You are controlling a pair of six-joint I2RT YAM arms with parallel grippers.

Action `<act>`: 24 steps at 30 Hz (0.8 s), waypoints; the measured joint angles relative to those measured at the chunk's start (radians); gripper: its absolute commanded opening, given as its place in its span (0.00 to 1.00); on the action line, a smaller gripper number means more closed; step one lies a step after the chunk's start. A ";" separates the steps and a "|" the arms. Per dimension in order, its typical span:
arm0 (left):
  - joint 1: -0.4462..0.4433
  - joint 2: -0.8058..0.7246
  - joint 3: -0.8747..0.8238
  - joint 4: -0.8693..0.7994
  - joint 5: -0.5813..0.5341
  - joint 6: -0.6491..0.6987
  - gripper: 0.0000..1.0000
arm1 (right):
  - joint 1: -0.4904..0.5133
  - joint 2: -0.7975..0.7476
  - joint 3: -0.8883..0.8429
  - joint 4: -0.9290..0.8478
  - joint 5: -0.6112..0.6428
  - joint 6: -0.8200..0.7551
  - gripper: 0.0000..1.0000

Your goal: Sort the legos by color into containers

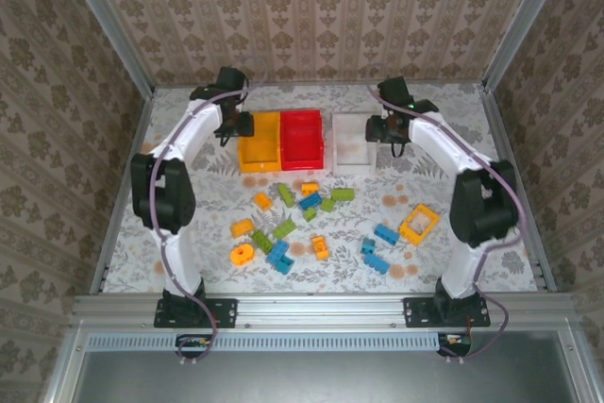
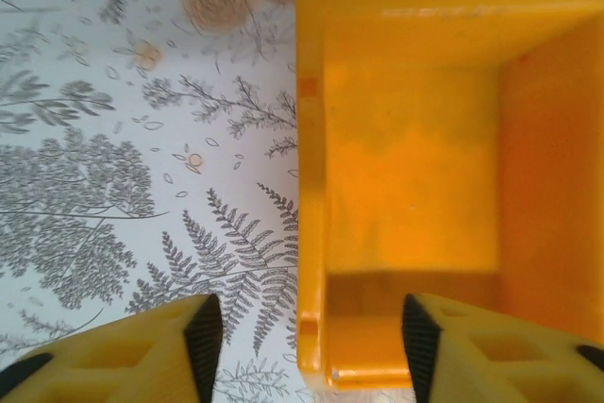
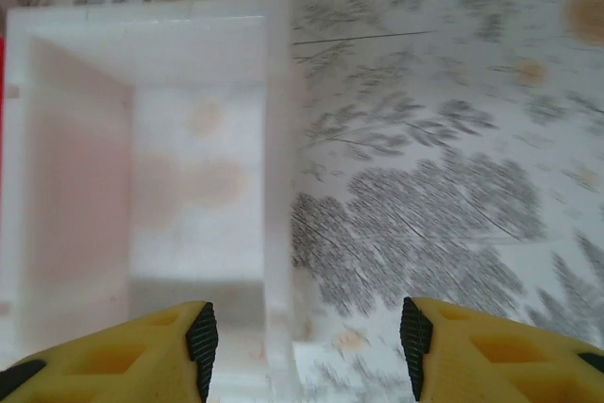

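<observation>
Three containers stand in a row at the back: yellow (image 1: 257, 151), red (image 1: 302, 146) and white (image 1: 351, 148), all with nothing inside. My left gripper (image 1: 234, 127) hangs open over the yellow bin (image 2: 415, 167), its jaws (image 2: 307, 327) straddling the bin's left wall and holding nothing. My right gripper (image 1: 385, 131) is open too, its jaws (image 3: 307, 337) astride the right wall of the white bin (image 3: 198, 167). The legos lie scattered on the mat in front: orange (image 1: 243, 254), green (image 1: 285, 193) and blue (image 1: 375, 257) among several.
An orange frame-shaped piece (image 1: 418, 224) lies at the right of the scatter. The patterned mat (image 1: 189, 224) is fenced by metal rails (image 1: 123, 186) on both sides. Bare mat lies left of the yellow bin (image 2: 142, 186) and right of the white bin (image 3: 444, 186).
</observation>
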 measured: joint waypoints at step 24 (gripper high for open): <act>-0.790 -0.466 -0.656 0.550 0.072 -0.368 0.62 | -0.180 -0.683 -0.861 -0.111 -0.093 0.456 0.45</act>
